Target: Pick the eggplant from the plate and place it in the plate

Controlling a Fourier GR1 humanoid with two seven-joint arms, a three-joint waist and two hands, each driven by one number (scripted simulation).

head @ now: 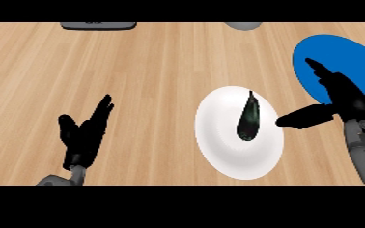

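Observation:
A dark eggplant [249, 117] lies on a white plate [221, 145] right of the counter's middle, its stem end pointing away from me. A blue plate [321, 58] sits at the right edge, farther back. My right hand [341, 96] is open just right of the white plate, its thumb [303, 117] reaching toward the plate's rim and its fingers stretched over the blue plate. It does not touch the eggplant. My left hand [84, 135] rests open at the lower left, fingers up.
A dark grey flat object [98, 25] lies at the counter's far edge on the left. A grey rounded object [245, 25] shows at the far edge, right of centre. Bare wooden counter [157, 77] spreads between my left hand and the white plate.

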